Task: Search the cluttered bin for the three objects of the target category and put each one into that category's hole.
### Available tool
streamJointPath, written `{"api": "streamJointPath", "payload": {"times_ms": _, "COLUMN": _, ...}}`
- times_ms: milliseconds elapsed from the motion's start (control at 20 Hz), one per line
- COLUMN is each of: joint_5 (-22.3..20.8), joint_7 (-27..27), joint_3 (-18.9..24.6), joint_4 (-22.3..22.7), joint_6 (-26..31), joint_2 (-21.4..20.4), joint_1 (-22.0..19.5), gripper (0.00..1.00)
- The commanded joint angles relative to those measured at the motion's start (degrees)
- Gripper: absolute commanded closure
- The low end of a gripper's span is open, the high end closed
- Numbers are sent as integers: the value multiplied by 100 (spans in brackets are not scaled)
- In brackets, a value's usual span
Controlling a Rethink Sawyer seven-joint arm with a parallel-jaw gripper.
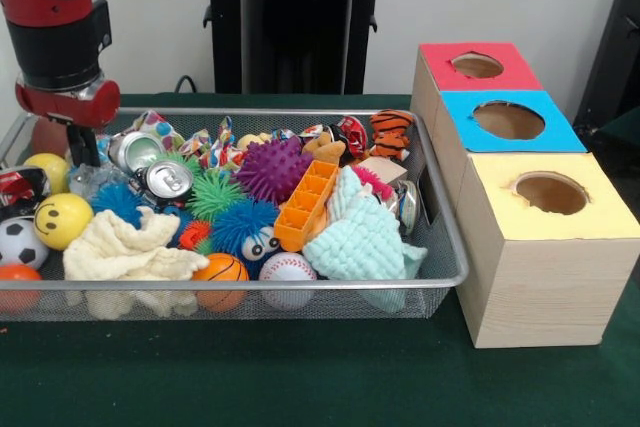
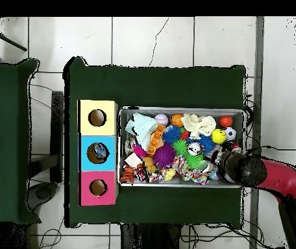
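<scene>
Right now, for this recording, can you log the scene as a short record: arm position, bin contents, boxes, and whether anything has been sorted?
arm: gripper lowered into the wire mesh bin at one end, over clear plastic; jaws hidden
bin contents: purple spiky ball, orange plastic tray, mint cloth, cream cloth, baseball, smiley ball, tiger toy
boxes: red box, blue box, yellow box in a row beside the bin
sorted: something shows in the blue box's hole from overhead; identity unclear
</scene>
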Motion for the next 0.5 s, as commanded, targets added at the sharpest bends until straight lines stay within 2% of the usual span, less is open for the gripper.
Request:
{"api": "streamJointPath", "payload": {"times_ms": 50, "joint_5": -251, "joint_7": -526, "joint_3": 290, "joint_4": 425, "joint_6": -187, "joint_2": -98, "joint_1": 205, "gripper": 100}}
{"api": "streamJointPath", "payload": {"times_ms": 300, "joint_5": 203, "joint_7": -540, "joint_3": 349, "joint_4": 990, "joint_6": 537, "joint_2": -1398, "joint_1": 469, "gripper": 100}}
{"api": "streamJointPath", "payload": {"times_ms": 500, "joint_5": 475, "joint_7": -593, "joint_3": 358, "joint_4": 1061, "joint_6": 978, "joint_2": -1858, "joint_1": 642, "gripper": 100}}
